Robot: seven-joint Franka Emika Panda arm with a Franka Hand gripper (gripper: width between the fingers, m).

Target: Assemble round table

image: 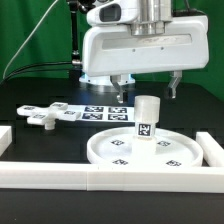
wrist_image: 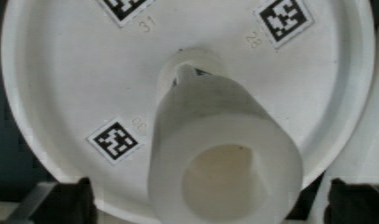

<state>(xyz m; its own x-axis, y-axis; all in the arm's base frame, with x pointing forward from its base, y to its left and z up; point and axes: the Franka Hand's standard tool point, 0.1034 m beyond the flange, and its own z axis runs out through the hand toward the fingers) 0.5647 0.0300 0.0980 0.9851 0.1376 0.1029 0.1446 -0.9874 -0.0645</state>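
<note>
The big round disc [image: 105, 150] lies flat near the table's front. The short thick cylinder leg [image: 147, 120] stands upright at its middle, a tag on its side. My gripper [image: 147, 92] hangs open just above the leg, one finger to each side and touching nothing. In the wrist view I look down the leg [wrist_image: 221, 150] onto the disc [wrist_image: 79, 80]; my dark fingertips [wrist_image: 65, 200] show at both lower corners, apart from the leg. The cross-shaped foot piece [image: 42, 117] lies on the table at the exterior view's left.
The marker board [image: 95, 110] lies behind the disc. White border rails run along the front [image: 100, 176], the exterior view's right [image: 212, 150] and its left [image: 5, 135]. The arm's white body looms over the disc.
</note>
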